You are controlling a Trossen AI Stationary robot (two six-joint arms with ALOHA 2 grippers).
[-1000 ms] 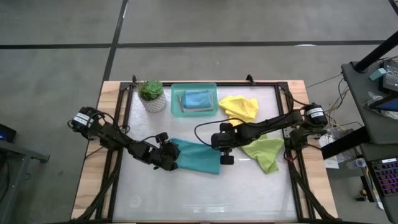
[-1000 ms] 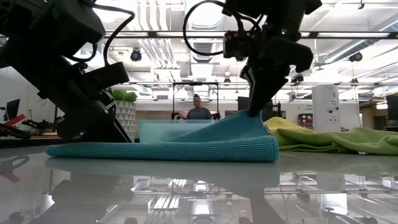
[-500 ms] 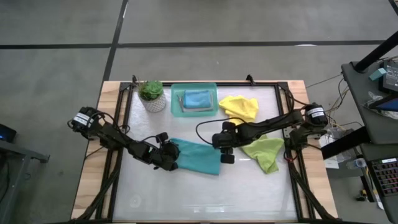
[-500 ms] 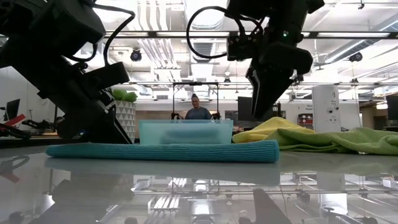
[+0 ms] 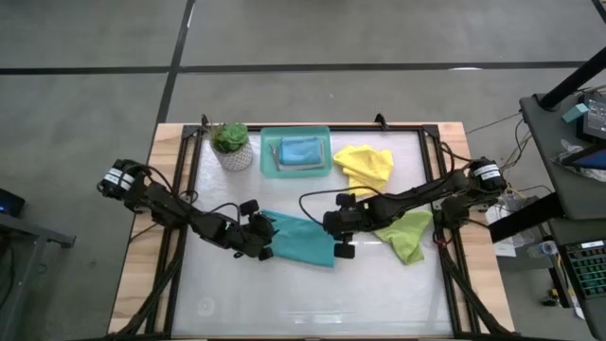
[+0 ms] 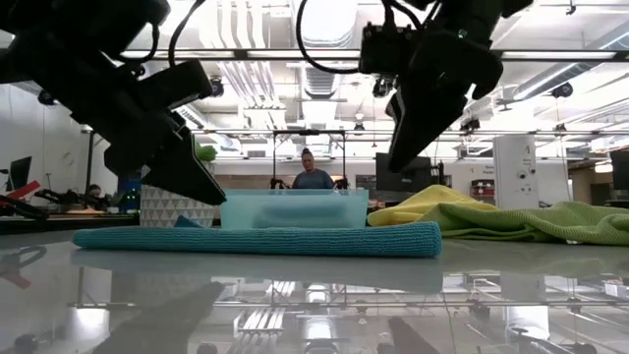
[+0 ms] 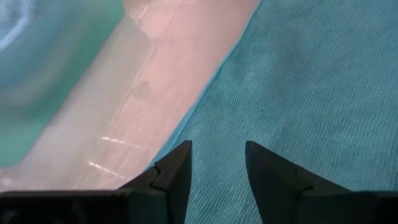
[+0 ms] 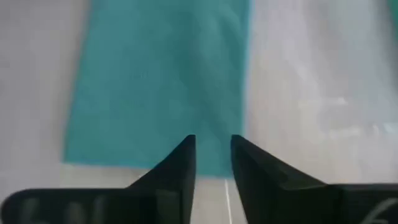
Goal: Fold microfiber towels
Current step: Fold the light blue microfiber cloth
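Observation:
A teal-blue microfiber towel (image 5: 301, 241) lies folded flat on the table, a long low strip in the low view (image 6: 256, 239). My left gripper (image 5: 268, 244) hangs open just above its left end (image 7: 298, 93) and touches nothing. My right gripper (image 5: 333, 235) hangs above the towel's right end (image 8: 161, 81), its fingers a little apart with nothing between them. A yellow towel (image 5: 365, 163) and a lime green towel (image 5: 402, 233) lie crumpled at the right. Another blue towel (image 5: 301, 150) lies folded in the teal tray (image 5: 268, 163).
A potted plant (image 5: 232, 144) stands at the far left, beside the tray. A black frame (image 5: 189, 189) runs along the table's edges. The near third of the table (image 5: 303, 294) is bare. A person (image 6: 314, 177) stands in the room beyond the table.
My right gripper has opened and let go of the teal towel's right end, which it held raised. That end has dropped, and the towel now lies flat. The gripper has risen a little. My left gripper has lifted up off the towel's left end.

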